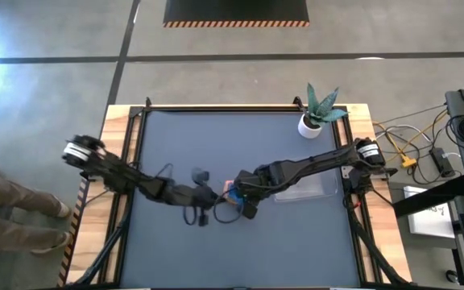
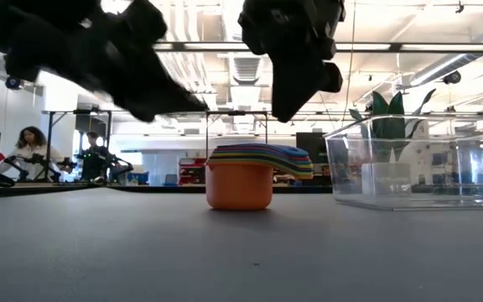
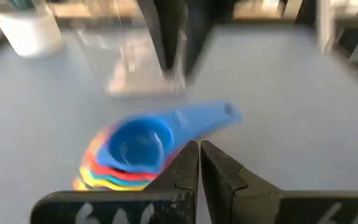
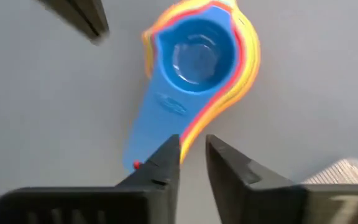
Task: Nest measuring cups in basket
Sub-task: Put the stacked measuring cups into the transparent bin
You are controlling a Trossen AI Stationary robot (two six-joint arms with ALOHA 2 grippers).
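Counting items: one nested stack of measuring cups (image 2: 250, 178) stands on the table, orange cup (image 2: 240, 186) at the bottom and blue cup (image 4: 191, 59) on top; red and yellow rims show between them, and the exact number of cups in the stack cannot be told. One basket (image 2: 418, 164), clear and holding no cups, sits just beside the stack, not touching it. One white plant pot (image 1: 310, 125) with a green plant stands near the table's far edge.

Left gripper (image 3: 199, 163): fingers pressed together, holding nothing, above the table near the stack. Right gripper (image 4: 192, 158): a narrow gap between its fingers, nothing in it, directly above the blue cup's handle.

Surface: dark grey mat (image 1: 216, 137) inside a wooden table frame (image 1: 119, 113). Room: concrete floor, cables and equipment beside the table; three people (image 2: 32, 151) sit at a far bench in the low view.
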